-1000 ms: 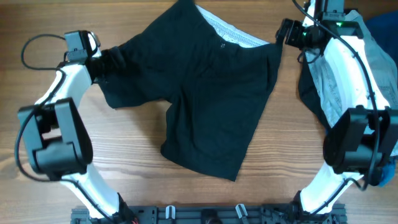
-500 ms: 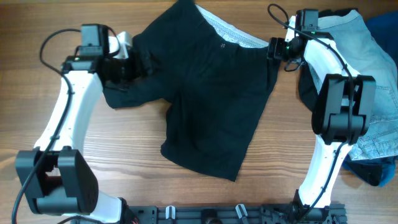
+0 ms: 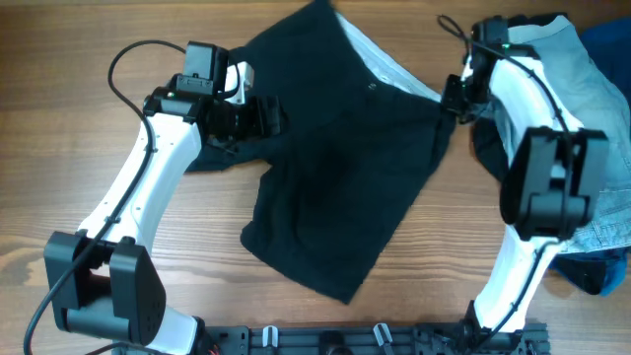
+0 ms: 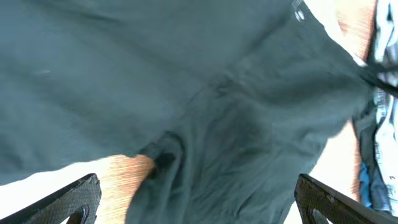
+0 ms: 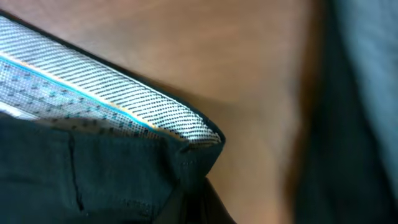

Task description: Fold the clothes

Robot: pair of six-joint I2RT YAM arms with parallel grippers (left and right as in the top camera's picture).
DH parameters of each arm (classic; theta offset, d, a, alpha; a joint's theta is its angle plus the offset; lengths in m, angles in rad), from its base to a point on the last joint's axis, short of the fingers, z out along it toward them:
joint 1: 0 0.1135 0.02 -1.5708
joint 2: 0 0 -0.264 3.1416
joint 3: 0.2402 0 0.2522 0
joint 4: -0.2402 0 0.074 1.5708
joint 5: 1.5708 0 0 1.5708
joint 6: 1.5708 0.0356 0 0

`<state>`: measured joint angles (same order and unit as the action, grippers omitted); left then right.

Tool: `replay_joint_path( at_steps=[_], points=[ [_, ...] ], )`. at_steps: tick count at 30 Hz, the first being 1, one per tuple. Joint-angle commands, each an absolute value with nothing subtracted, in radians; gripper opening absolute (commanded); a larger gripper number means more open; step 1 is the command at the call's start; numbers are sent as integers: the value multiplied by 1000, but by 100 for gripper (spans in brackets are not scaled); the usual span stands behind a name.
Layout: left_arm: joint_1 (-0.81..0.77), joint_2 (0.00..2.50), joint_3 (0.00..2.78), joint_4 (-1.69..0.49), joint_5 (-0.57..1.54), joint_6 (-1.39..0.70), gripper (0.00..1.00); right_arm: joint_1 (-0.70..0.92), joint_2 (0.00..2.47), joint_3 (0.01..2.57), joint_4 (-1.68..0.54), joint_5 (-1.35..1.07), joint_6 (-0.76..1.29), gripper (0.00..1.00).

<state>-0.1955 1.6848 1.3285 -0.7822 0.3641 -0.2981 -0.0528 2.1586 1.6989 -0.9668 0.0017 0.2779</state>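
Observation:
Black shorts (image 3: pixel 335 168) lie spread on the wooden table, the pale striped waistband lining (image 3: pixel 389 71) showing at the back. My left gripper (image 3: pixel 268 116) hovers over the left leg near the crotch, open wide; in the left wrist view its fingers (image 4: pixel 78 194) frame the dark cloth (image 4: pixel 217 93) with nothing between them. My right gripper (image 3: pixel 449 104) is at the right end of the waistband. In the right wrist view it (image 5: pixel 189 208) is shut on the waistband corner (image 5: pixel 186 152), beside the striped lining (image 5: pixel 112 102).
A pile of other clothes sits at the right edge: pale denim (image 3: pixel 592 99), a blue garment (image 3: pixel 611 44) and dark cloth beneath. The same pile shows at the right of the left wrist view (image 4: pixel 379 130). A black rail (image 3: pixel 325 340) runs along the front edge.
My right gripper has closed on the waistband corner. The left arm has swung right, over the shorts. The shorts have shifted slightly on the table.

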Motion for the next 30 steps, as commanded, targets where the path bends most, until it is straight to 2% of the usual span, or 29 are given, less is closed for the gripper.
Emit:
replay_joint_path(
  at_steps=[1, 2, 4, 5, 7, 8, 9, 12, 13, 16, 20, 23, 27, 29, 30],
  points=[
    [-194, 1677, 1334, -783, 338, -295, 100, -61, 2032, 1702, -1158, 108, 427, 6],
    [-194, 1677, 1334, -784, 333, -295, 100, -60, 2030, 1702, -1225, 109, 429, 10],
    [-194, 1677, 1334, -794, 293, -295, 100, -56, 2030, 1689, -1313, 115, 414, 11],
    [-194, 1677, 1334, -805, 268, -295, 100, -56, 2030, 1689, -1338, 133, 411, 12],
    [-194, 1677, 1334, -828, 241, -292, 100, -56, 2022, 1689, -1335, 146, 411, 19],
    [-194, 1677, 1334, -844, 241, -292, 100, -56, 2010, 1689, -1326, 146, 411, 32],
    [-194, 1676, 1334, -855, 241, -292, 100, -56, 1997, 1689, -1317, 141, 404, 58],
    [-202, 1660, 1335, -895, 241, -292, 100, -56, 1935, 1690, -1290, 131, 331, 93],
    [-208, 1644, 1335, -912, 240, -292, 100, -56, 1907, 1691, -1281, 130, 308, 97],
    [-227, 1575, 1334, -972, 225, -306, 100, -56, 1815, 1691, -1267, 118, 249, 100],
    [-233, 1524, 1333, -1081, 129, -439, 100, -56, 1714, 1691, -1219, 18, 209, 99],
    [-231, 1538, 1262, -1023, 4, -570, 100, -56, 1710, 1691, -1166, -51, 209, 100],
    [-231, 1576, 1193, -949, -42, -616, 99, -56, 1711, 1690, -1119, -80, 210, 99],
    [-231, 1613, 1168, -931, -93, -618, 85, -56, 1711, 1690, -1107, -80, 209, 98],
    [-231, 1632, 1158, -918, -105, -618, 71, -56, 1711, 1690, -1103, -80, 208, 97]
  ],
)
